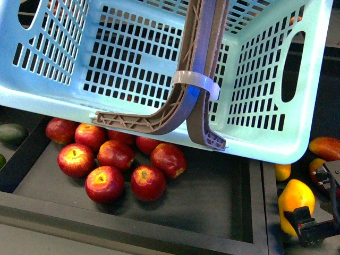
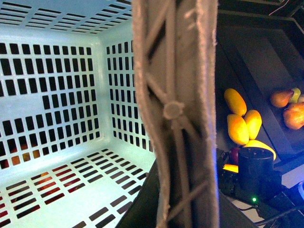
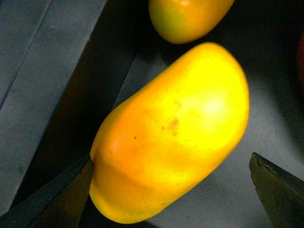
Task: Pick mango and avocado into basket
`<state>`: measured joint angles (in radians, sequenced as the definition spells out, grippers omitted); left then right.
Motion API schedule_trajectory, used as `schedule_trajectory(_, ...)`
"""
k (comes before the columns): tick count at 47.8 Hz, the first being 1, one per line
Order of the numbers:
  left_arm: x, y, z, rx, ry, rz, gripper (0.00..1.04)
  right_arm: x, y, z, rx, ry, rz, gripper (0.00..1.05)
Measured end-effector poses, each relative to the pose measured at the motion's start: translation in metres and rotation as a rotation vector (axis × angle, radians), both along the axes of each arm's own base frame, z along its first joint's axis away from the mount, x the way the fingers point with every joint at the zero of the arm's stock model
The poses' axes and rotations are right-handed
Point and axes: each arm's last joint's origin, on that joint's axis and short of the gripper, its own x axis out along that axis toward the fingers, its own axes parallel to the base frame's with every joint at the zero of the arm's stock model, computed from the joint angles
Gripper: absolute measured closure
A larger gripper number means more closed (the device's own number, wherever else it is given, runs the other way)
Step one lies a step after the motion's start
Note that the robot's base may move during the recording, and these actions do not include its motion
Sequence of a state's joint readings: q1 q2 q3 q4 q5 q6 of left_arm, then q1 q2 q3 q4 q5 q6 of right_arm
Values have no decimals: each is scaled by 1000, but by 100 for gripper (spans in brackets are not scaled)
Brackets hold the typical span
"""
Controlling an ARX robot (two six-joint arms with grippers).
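The basket hangs tilted, its brown handles rising out of frame. Below its right corner lies the mango, between the spread jaws of the right gripper. The avocado lies below the basket's left corner. The left gripper is out of sight.

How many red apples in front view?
9 apples in the bin below the basket: four at the back by its rim, three mid, two in front. More may be hidden behind the basket.
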<state>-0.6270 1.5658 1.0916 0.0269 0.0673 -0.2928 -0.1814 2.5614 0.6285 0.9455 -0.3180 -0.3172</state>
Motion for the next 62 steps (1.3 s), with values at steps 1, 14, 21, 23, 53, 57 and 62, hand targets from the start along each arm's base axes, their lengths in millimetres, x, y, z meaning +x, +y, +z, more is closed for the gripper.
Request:
schedule_trajectory(1, 0, 0, 0, 0, 0, 0, 98, 0, 0, -1, -2, 0, -2, 8)
schedule_trajectory(14, 0, 0, 0, -1, 1, -2, 98, 7, -2, -17, 8, 3, -103, 8)
schedule_trajectory(21, 0, 0, 0, 1, -1, 4, 98, 18, -4, -16, 35, -36, -151, 8)
schedule_trajectory(23, 0, 0, 0, 1, -1, 3, 98, 19, -4, -16, 42, -37, -159, 8)
schedule_trajectory(53, 0, 0, 0, 0, 0, 1, 98, 47, -5, -23, 38, -40, -210, 8)
schedule_trajectory(57, 0, 0, 0, 0, 0, 1, 98, 46, -5, -25, 38, -35, -210, 8)
schedule_trajectory(62, 0, 0, 0, 0, 0, 1, 98, 45, -6, -28, 37, -29, -211, 8)
